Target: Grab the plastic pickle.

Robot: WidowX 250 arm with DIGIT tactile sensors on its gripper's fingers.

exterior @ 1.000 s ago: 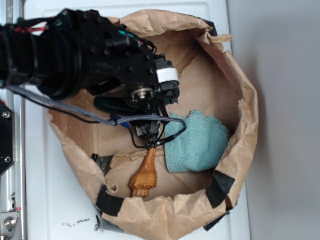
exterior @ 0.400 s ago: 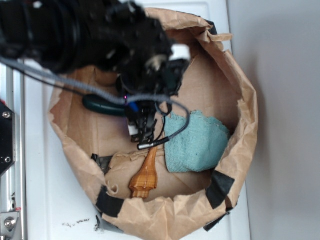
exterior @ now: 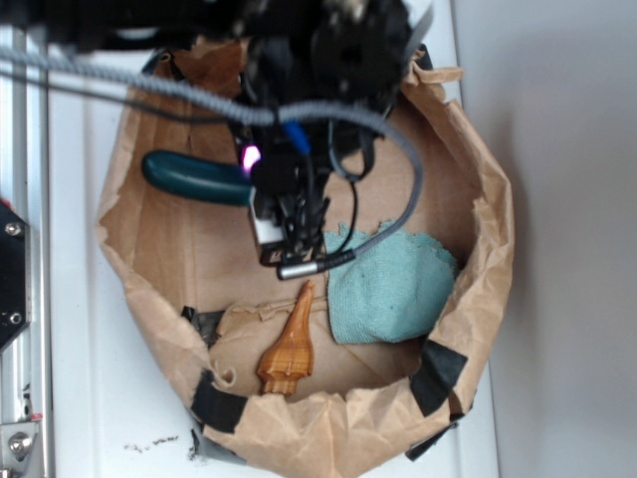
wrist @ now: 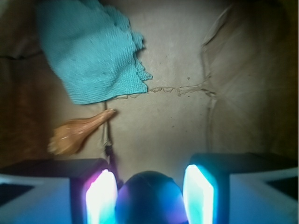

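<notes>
Paper walls [exterior: 488, 229] hem in; cloth [wrist: 88, 56] (and shell [wrist: 74, 133]) ahead.

Exterior view straight down from overhead, wrist view close behind the hand [wrist: 150, 196], both sharing teal cloth [exterior: 393, 284] and shell [exterior: 290, 347]

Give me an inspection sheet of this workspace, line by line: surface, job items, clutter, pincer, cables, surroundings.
Surface: crumpled brown paper bag with black tape patches, opened into a basin on a white top.
Job's things: plastic pickle, dark green, lifted off the bag's floor; its rounded end sits between the pincer's fingers in the wrist view.
Clutter: orange-brown seashell and teal cloth, both clear of the pickle.
Grippers: pincer straddles the pickle end; the fingers grip it.
Cables: grey braided cable loops over the bag.
Surroundings: metal rail beside the bag.
</notes>
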